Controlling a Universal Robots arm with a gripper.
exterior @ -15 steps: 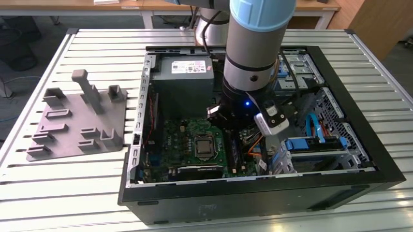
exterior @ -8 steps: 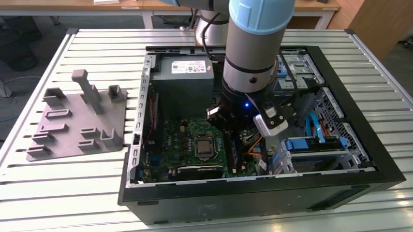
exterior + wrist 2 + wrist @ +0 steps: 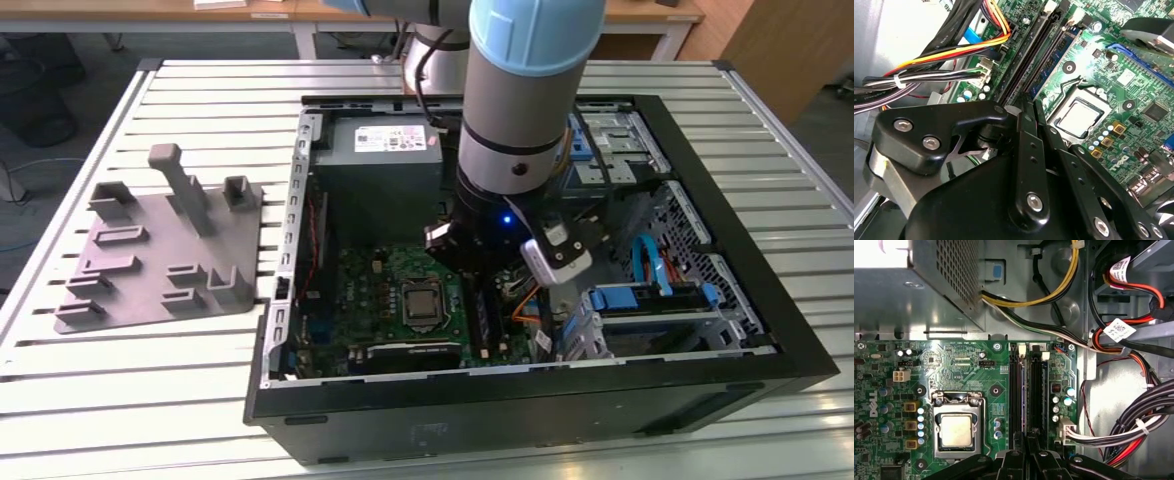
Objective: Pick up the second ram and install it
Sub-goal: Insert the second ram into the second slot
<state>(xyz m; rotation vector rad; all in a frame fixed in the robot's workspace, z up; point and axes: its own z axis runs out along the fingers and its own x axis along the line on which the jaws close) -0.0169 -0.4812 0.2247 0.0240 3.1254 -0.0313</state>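
- Gripper [image 3: 1026, 442] is down inside the open computer case [image 3: 747, 340], right over the motherboard's memory slots [image 3: 1036, 390], fingers drawn together.
- The second ram [image 3: 1054, 57], bluish-green, appears already seated in a slot, at 12 o'clock from the gripper in the second wrist view.
- Judged: installation nearly finished, perhaps final pressing left.

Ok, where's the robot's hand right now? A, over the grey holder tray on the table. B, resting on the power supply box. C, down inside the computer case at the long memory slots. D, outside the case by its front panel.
C: in the first wrist view the hand sits at the end of the long black memory slots, beside the processor socket, inside the computer case.
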